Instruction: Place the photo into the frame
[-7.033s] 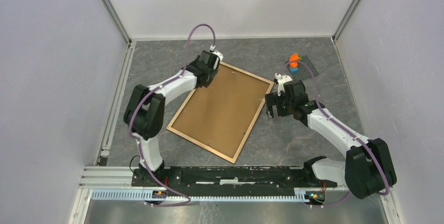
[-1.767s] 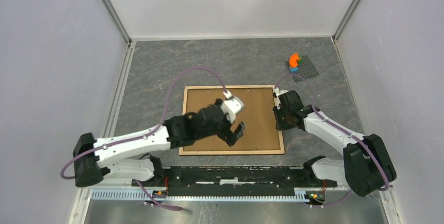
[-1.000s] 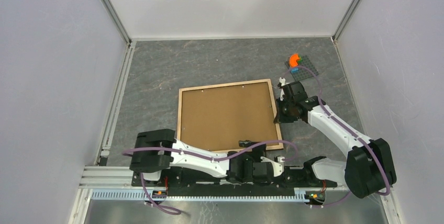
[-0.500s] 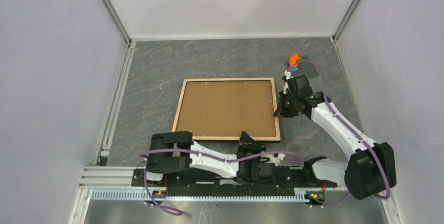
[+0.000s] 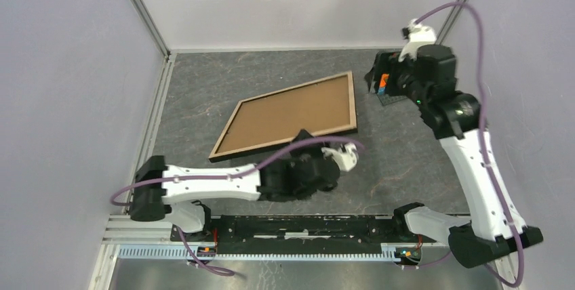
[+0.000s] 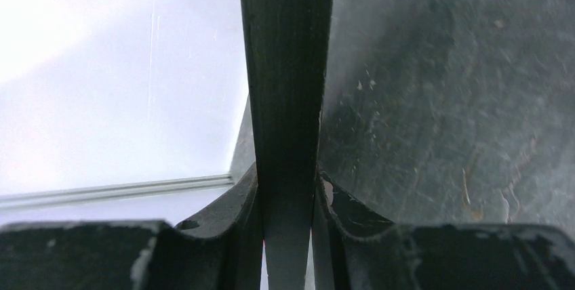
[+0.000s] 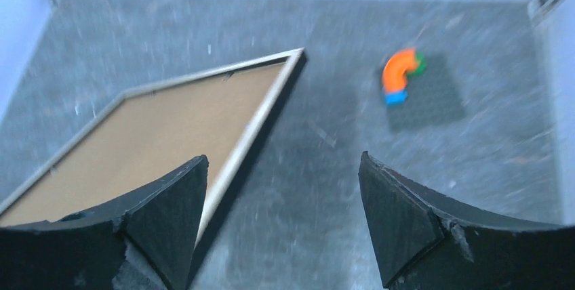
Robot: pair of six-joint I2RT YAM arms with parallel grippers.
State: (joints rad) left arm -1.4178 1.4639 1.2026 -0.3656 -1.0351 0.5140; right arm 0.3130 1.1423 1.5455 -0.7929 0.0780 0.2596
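Toward the near side of the counter, the frame is being pinched by its black rim in the left claw, seemingly to tip it up for turning, brown face up. Its long axis is being held slanting from near left to far right, the far corner pointing toward the grey studded plate. Farther off, raised near that plate, the right claw is being held spread and empty, apparently for clearance; the photo is being shown in no view.
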